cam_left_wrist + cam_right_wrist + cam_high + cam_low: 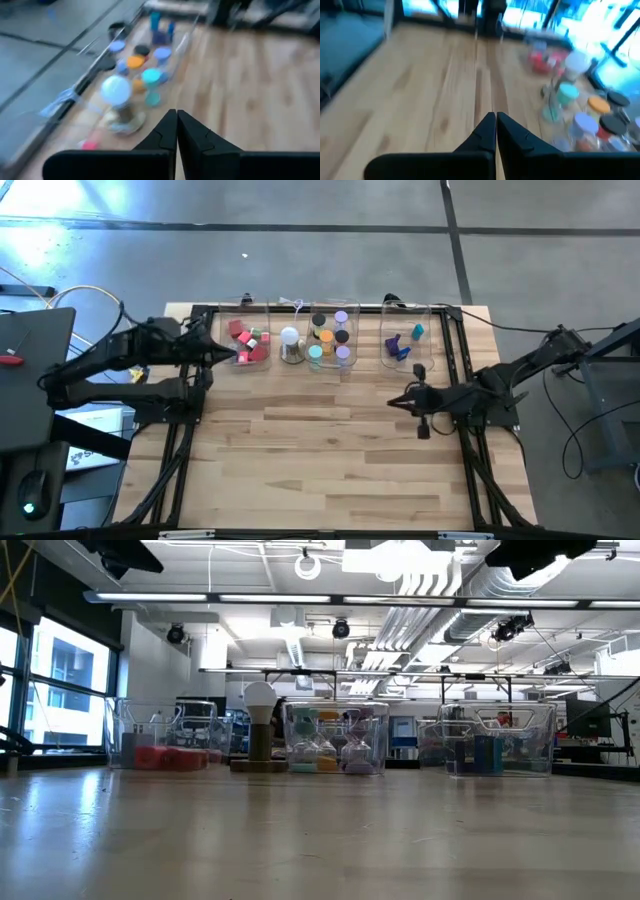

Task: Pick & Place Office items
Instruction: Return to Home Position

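- The office items [330, 340] sit sorted in three clear bins [336, 715] at top centre of the high view.
- The left gripper [236, 353] hovers by the leftmost bin, fingers pressed together, holding nothing.
- The right gripper [393, 402] is right of centre, likewise closed and empty.
- Likely step: homing. The left arm should next move toward the front, clear of the bins.

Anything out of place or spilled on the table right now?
One thing: the white dome on a brownish base stands on the wooden table between the left clear plastic bin and the middle clear plastic bin, in no bin. Nothing spilled; the small coloured pieces all sit inside bins.
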### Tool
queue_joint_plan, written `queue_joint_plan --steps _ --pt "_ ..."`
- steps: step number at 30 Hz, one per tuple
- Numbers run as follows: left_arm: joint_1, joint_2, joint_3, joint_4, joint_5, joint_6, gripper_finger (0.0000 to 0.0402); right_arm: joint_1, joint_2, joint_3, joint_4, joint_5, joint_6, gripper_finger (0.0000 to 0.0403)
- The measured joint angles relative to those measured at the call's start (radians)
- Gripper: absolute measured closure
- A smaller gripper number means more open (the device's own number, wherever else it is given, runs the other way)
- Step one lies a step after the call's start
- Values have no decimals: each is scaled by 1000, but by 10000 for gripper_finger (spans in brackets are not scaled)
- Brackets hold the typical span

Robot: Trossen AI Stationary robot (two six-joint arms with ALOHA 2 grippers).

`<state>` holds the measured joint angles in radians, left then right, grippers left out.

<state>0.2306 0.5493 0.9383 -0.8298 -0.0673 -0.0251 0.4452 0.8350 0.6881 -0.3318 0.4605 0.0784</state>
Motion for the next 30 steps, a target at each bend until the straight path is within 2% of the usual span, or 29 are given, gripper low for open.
queue_joint_plan --steps 4,8,12,15,21,30 --pt "0 -87 -138 234 104 -123 399 -51 -134 -164 217 -56 -37 401" --pt "-9 -136 -256 405 217 -133 399 -118 -237 -322 400 -155 -49 401" --pt "-23 -176 -358 450 230 -110 399 -178 -290 -482 655 -276 -50 401" --pt "-37 -211 -429 500 231 -110 399 -214 -299 -564 788 -323 -45 401" --pt "-78 -295 -516 550 234 -106 399 -264 -298 -626 813 -338 20 401" --pt "-164 -458 -603 548 278 -122 399 -264 -310 -652 776 -334 47 401"
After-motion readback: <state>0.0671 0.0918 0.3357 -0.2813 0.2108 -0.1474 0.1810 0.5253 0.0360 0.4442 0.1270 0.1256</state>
